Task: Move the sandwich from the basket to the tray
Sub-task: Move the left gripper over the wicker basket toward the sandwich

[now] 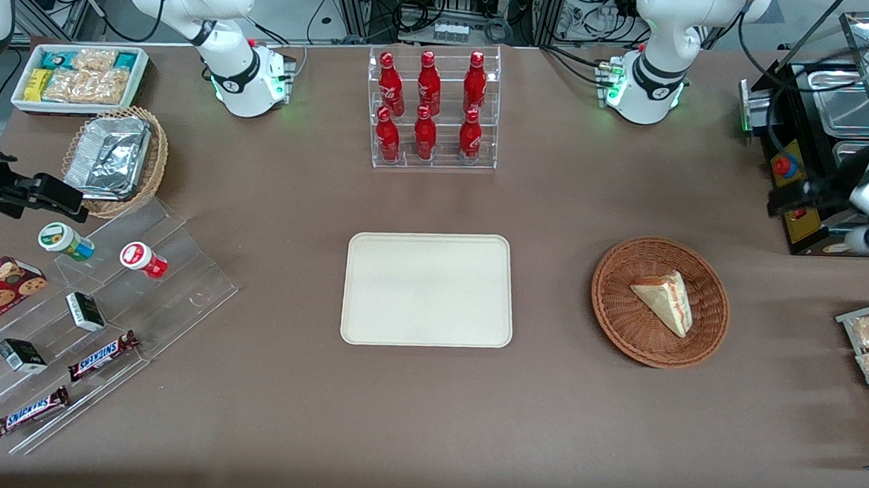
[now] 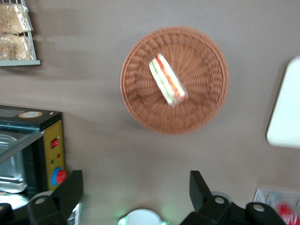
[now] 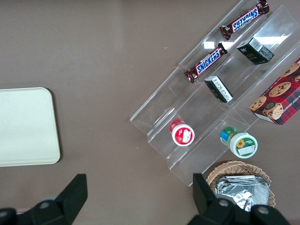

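In the woven basket (image 1: pixel 660 301), a triangular sandwich (image 1: pixel 664 301); pincer (image 2: pixel 136 190) high, spread.

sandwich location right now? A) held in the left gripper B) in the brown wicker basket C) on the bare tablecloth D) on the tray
B: the sandwich lies inside the basket, the tray is bare, and the left gripper hangs open above the table, apart from the basket, holding nothing.

sandwich (image 1: pixel 664 301) in basket (image 1: pixel 617 313), beside tray (image 1: pixel 428 289) (gripper (image 2: pixel 136 187) open above table).
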You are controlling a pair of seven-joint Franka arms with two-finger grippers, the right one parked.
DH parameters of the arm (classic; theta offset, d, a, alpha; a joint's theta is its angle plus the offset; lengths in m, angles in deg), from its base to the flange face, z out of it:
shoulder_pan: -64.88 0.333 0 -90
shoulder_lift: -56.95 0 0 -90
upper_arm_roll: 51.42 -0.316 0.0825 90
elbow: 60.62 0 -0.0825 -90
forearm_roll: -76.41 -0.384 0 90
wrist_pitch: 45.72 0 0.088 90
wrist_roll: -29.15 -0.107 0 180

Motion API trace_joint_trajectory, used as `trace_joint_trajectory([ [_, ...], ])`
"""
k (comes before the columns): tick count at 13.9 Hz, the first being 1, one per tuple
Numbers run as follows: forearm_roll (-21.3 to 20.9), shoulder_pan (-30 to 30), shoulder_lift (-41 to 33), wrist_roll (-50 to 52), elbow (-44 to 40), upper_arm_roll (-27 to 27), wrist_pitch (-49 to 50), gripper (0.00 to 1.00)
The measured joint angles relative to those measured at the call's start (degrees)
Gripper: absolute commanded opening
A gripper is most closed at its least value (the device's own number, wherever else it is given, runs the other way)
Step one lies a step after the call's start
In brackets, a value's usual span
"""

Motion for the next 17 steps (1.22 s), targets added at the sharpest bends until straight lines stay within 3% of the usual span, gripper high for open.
trace_joint_trajectory([
  [9,0.1,-1.1,0.2,28.6,20.4,0.5,-25.6,1.0],
  [17,0.1,-1.9,1.6,39.1,36.0,0.5,-48.6,1.0],
])
